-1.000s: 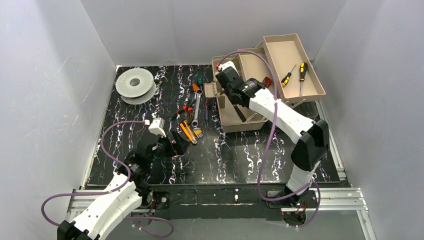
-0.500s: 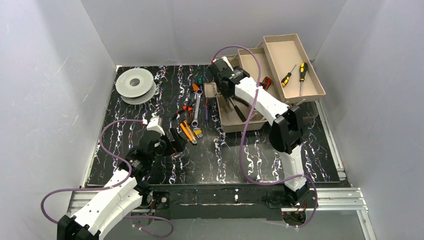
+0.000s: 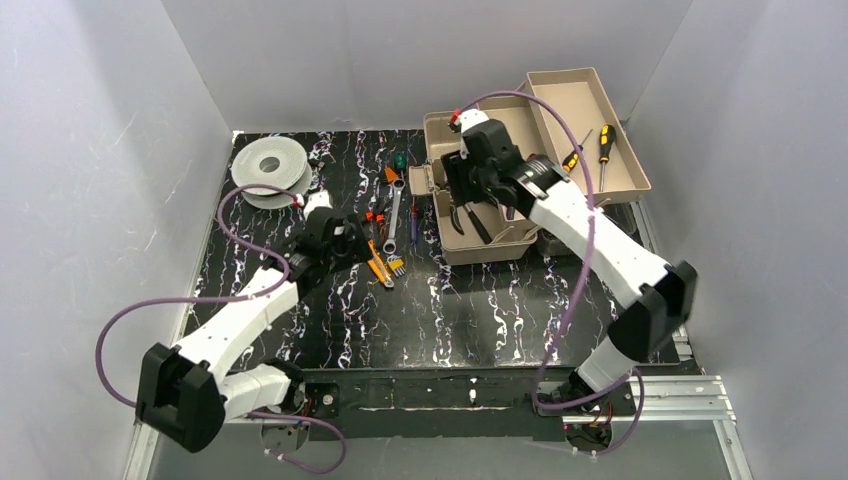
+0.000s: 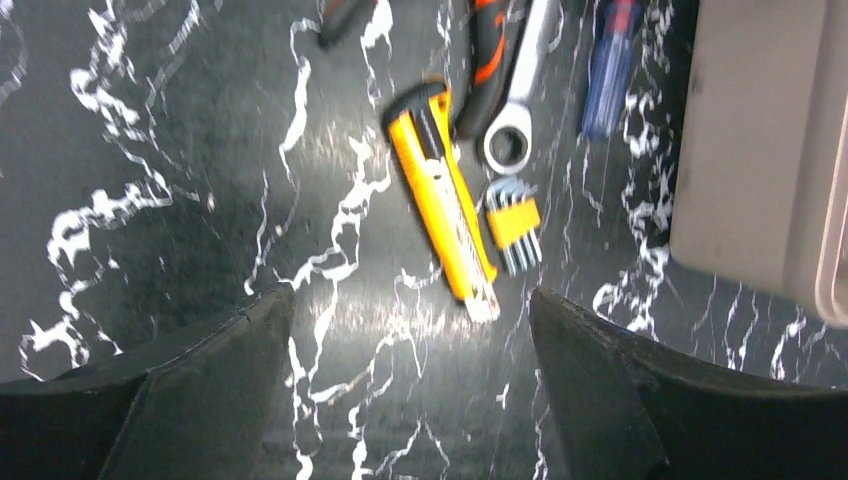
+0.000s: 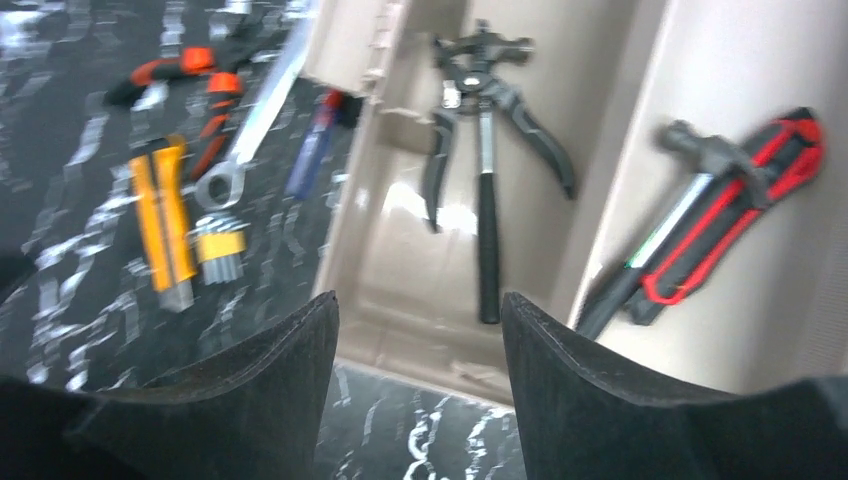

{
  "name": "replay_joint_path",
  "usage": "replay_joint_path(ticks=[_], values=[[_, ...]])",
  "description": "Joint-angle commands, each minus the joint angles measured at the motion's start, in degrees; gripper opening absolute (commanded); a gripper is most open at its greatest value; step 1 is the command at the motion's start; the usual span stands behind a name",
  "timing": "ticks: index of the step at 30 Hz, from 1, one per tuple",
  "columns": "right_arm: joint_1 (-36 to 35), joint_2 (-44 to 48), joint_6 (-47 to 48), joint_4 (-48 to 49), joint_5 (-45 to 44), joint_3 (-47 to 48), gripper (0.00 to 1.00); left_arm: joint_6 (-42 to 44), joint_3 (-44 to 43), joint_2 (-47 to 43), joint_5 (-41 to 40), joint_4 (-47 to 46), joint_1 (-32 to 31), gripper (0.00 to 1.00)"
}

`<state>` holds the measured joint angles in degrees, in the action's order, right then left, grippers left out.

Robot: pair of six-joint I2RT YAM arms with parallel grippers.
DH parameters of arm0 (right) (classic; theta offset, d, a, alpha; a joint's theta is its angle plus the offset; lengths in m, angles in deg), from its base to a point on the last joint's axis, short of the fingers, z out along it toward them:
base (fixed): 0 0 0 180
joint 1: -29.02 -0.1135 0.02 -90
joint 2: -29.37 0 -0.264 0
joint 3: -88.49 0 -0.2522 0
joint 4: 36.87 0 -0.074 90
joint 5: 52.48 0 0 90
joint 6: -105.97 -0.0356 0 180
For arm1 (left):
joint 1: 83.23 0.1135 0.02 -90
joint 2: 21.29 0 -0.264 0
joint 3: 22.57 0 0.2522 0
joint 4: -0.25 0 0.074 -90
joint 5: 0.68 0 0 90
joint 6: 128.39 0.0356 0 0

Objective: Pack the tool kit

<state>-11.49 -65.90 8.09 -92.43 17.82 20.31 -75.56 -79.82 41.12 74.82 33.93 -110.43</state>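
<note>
Reaching forward from the near edge, the left gripper (image 4: 405,325) now hovers with jaws wide apart and empty. The yellow utility knife (image 4: 440,205) and hex keys (image 4: 515,225) lie just ahead of its fingertips, likely the next pick. The right gripper (image 5: 420,325) has just spread its jaws. Black pliers (image 5: 485,170) lie loose ahead of it in the toolbox (image 5: 400,270) bottom tray, so another tool is packed. To its right, the middle tray holds a red-handled tool (image 5: 720,215), and the far tray (image 3: 585,100) holds two yellow screwdrivers (image 3: 604,145).
</note>
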Motion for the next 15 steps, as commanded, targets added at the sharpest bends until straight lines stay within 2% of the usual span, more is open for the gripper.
replay_joint_path(ticks=[1, 4, 8, 15], values=[[-0.27, 9.38, -3.73, 10.06, 16.9, -8.09, 0.67, 3.08, -5.79, 6.41, -3.76, 1.31, 2.98, 0.85], [-0.36, 13.69, -5.45, 12.04, 23.56, -12.45, 0.67, 5.42, -8.63, 11.78, -2.13, -0.88, 4.78, 0.86], [-0.97, 15.9, -8.05, 11.76, 28.14, -14.93, 0.66, 8.85, -13.77, 19.93, 1.3, -0.69, 6.85, 0.85], [-3.38, 16.31, -9.85, 12.32, 28.78, -17.54, 0.64, 14.44, -24.21, 32.27, 1.92, 4.54, 8.99, 0.76]])
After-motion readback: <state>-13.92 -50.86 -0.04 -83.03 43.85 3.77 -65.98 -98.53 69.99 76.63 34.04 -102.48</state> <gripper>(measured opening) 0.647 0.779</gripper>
